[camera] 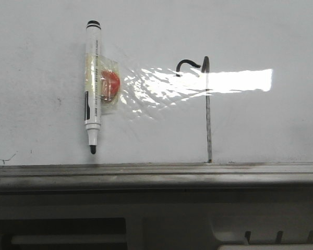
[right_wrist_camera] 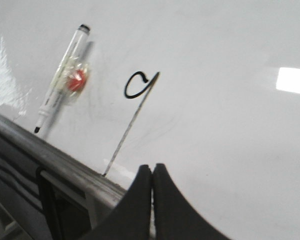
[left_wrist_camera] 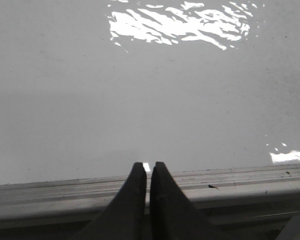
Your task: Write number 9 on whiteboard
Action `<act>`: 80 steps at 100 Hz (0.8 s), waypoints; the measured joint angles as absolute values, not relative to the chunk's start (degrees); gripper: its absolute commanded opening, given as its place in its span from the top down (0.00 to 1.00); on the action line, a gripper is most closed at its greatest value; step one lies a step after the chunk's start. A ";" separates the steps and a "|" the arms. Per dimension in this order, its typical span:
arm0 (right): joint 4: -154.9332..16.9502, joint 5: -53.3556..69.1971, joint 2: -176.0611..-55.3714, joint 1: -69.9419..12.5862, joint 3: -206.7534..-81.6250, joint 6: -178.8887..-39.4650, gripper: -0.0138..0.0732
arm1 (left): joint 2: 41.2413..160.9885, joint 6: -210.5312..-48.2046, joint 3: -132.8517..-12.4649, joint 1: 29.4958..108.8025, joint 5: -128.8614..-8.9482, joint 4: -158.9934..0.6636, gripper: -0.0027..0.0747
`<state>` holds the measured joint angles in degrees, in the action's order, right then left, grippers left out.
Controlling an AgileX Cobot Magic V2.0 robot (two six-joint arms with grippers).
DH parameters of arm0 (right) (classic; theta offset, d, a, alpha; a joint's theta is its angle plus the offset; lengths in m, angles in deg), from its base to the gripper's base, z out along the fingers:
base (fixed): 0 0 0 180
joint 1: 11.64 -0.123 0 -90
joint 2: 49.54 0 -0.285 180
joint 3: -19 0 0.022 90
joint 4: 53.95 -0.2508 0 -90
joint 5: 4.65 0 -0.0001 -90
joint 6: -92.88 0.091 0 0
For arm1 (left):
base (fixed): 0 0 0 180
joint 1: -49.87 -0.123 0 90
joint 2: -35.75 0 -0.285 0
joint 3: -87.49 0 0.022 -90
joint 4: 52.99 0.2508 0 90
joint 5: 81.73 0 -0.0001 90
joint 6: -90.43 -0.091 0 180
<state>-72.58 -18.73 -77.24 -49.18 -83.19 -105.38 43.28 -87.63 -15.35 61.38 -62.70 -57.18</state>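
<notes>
The whiteboard (camera: 240, 36) fills the front view, glossy white with a wrinkled shiny patch (camera: 156, 88). The number 9 (camera: 207, 112) is drawn in thin black marker: a small curved hook joined to a long vertical stroke reaching down to the rail. It also shows in the right wrist view (right_wrist_camera: 137, 92). A white marker (camera: 93, 86) with a black tip hangs taped to the board, left of the 9, with a red blob under the tape. My left gripper (left_wrist_camera: 148, 166) is shut and empty over the rail. My right gripper (right_wrist_camera: 153, 167) is shut and empty, away from the stroke.
A grey metal rail (camera: 156, 174) runs along the board's lower edge, and shows in the wrist views too (left_wrist_camera: 250, 190) (right_wrist_camera: 50, 152). A tiny black scribble (camera: 6, 157) sits near the board's lower left edge. A bright light reflection (camera: 240, 80) lies right of the 9.
</notes>
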 measured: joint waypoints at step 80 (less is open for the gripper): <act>-49.12 14.05 -56.86 -19.55 -83.19 -90.00 0.92 | 43.28 -87.63 -15.35 61.38 -62.45 -57.40 0.99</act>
